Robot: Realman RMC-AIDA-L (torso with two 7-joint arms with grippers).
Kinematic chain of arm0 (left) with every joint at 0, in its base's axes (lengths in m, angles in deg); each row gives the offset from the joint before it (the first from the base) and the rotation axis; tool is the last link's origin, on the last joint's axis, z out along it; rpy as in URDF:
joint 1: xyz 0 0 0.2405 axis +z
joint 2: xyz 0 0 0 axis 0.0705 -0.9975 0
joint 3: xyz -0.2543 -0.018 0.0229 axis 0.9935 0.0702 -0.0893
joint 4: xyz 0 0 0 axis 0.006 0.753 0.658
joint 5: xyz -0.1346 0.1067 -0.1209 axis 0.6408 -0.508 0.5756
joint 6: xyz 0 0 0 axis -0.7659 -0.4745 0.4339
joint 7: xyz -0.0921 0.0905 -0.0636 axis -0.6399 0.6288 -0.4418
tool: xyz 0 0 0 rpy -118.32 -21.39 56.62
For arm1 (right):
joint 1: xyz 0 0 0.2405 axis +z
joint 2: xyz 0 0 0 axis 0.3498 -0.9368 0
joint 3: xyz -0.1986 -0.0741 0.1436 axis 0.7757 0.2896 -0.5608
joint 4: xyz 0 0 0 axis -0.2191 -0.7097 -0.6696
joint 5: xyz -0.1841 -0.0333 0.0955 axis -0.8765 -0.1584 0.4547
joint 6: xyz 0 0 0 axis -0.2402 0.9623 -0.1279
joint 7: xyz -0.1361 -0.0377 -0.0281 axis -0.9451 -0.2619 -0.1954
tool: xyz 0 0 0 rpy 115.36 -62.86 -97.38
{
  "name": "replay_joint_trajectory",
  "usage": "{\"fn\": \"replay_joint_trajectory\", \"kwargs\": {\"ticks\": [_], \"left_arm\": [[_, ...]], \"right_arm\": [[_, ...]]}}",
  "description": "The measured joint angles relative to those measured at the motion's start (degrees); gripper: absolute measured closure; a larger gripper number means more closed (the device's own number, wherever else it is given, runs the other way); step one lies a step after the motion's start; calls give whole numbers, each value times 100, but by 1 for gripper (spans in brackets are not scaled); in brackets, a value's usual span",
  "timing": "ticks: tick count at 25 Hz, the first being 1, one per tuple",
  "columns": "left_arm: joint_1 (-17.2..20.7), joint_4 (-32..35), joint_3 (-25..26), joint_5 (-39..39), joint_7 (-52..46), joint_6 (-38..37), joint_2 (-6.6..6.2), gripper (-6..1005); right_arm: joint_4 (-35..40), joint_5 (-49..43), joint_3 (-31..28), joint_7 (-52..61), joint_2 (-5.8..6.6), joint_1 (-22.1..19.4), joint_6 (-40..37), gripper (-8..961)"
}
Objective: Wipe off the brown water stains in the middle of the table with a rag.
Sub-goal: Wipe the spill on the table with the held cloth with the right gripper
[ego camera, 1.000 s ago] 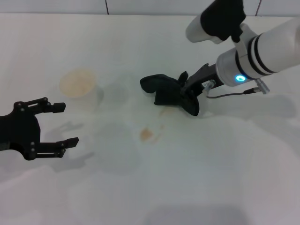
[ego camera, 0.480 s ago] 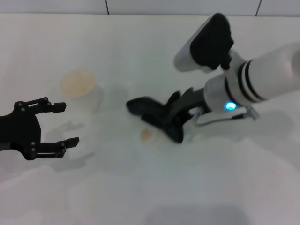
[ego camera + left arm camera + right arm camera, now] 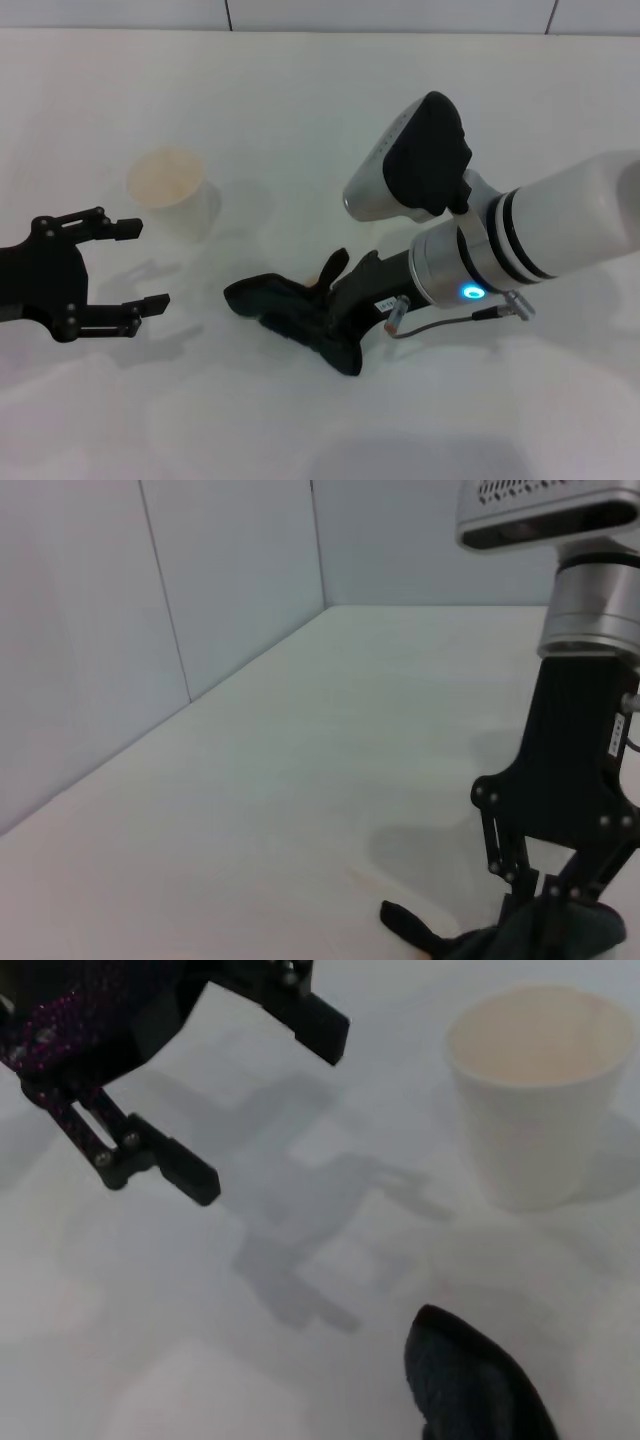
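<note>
A: Tabletop is white and wide. Where are the arms?

B: Right arm reaches in from the right. Right end effector is low over the middle of the tabletop, fingers clamped on the rag. The rag lies pressed flat, its free end trailing left of the fingers. Left end effector hovers at the left edge, fingers apart, holding nothing; the right wrist view shows the same.

A: Other items?

B: One white paper cup, upright, far-left of the rag and apart from it.

A: The brown water stains?

B: A small edge still shows beside the rag. I judge the rest is under the rag or already taken up; I cannot tell which.

A: So which step?

B: My reading: mid-wipe, cloth dragged across the middle of the tabletop.

A: Next move?

B: Keep downward pressure, finish the stroke, then lift the rag clear so the surface underneath can be checked. If a residue shows, pass over it again. Keep strokes short of the cup.
</note>
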Motion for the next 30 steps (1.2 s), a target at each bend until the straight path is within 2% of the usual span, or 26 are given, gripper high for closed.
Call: {"fn": "replay_joint_trajectory", "kwargs": {"ticks": [6,16,24,30], "left_arm": [[-19,-8,-7,0,8,-2,0,126],[7,-70,-6,0,14,-2,0,127],[31,-86,17,-1,13,-1,2,127],[32,-96,18,-1,11,-2,8,127]], "right_arm": [[-36,-86,-244,3,26,152,-21,837],[-690,-615,-976,-21,40,477,39,837],[-756,-1009,-1366,-4,41,473,111,836],[-551,-945,-1189,-6,10,241,72,836]]}}
